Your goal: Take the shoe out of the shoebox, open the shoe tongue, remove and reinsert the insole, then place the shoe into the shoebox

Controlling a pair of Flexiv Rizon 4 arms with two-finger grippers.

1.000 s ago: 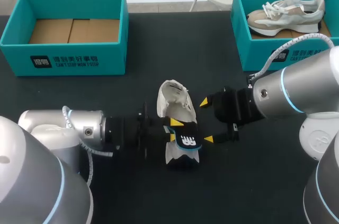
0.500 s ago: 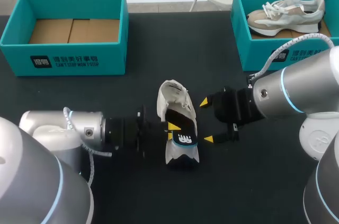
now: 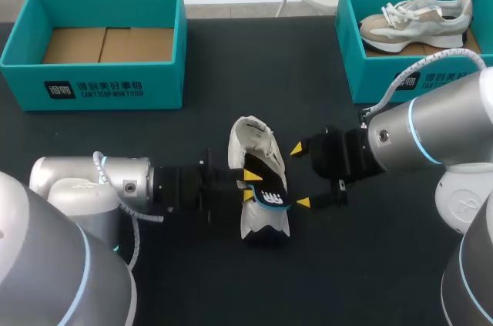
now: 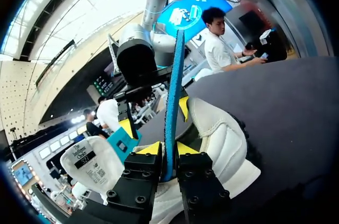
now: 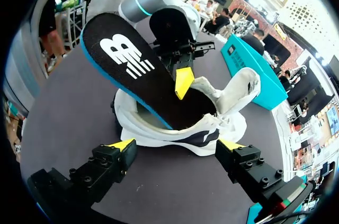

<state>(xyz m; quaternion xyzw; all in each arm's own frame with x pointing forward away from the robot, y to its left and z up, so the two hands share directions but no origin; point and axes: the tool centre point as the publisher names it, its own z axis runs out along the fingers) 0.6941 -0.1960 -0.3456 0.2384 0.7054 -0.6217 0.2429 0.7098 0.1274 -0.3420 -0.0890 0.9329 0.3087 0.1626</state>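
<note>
Centre of dark table (image 3: 370, 264): white shoe (image 3: 250, 147) with dark sole edging, resting on its sole, toe toward the far edge, heel toward the robot. Tongue folded forward over the toe, with a white printed label on its inner face (print not read off).

Insole (image 3: 268, 187): black upper face, blue underside and rim, white logo mark near the heel end. Front part down inside the shoe opening, heel end raised out and tilted above the heel.

Left gripper (image 3: 248, 185): entering from the shoe's left side, fingers clamped on the insole's blue edge, one yellow tip on each face, as seen in the left wrist view.

Right gripper (image 3: 300, 176): just beside the shoe's right side, fingers spread wide, grasping nothing, both tips apart from the shoe in the right wrist view.

Far left: teal shoebox (image 3: 115, 87), white logo and lines of print on its front wall, bare cardboard floor inside.

Far right: second teal shoebox (image 3: 385, 79), front print partly hidden by the right arm, with a beige and white sneaker (image 3: 420, 21) lying inside.
</note>
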